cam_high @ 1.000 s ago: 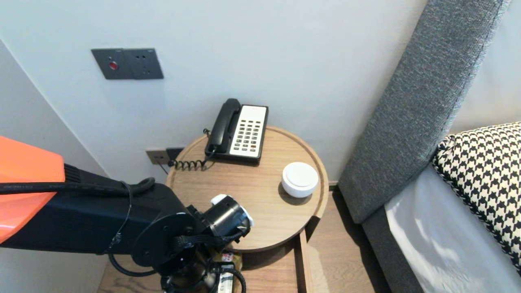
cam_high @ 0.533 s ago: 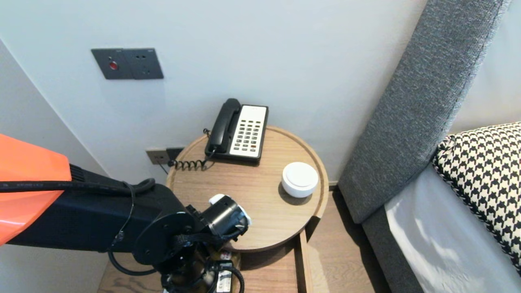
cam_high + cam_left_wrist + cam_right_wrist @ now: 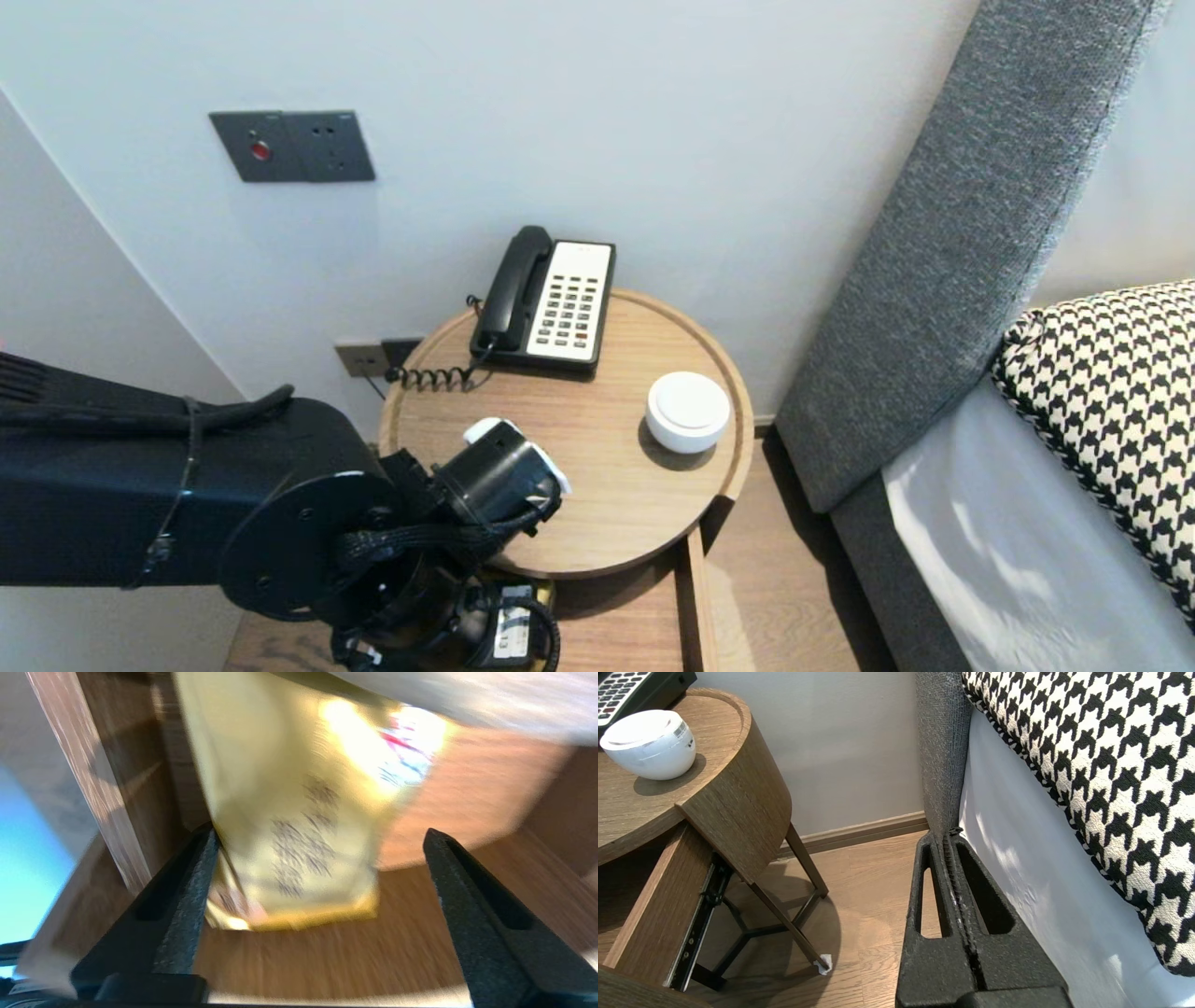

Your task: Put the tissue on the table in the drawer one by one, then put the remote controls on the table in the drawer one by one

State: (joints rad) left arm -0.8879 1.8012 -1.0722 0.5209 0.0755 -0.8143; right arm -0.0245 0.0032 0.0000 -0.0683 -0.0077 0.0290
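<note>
just ahead, yellow packet (image 3: 289, 812), between spread left claw (image 3: 320, 833)

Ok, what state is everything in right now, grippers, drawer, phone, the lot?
left gripper: open, straddling the yellow packet.
yellow packet: in the drawer, not gripped.
drawer: pulled out.
right gripper: shut, parked beside the bed.
handset: resting on the phone.
white jar: lid on.
</note>
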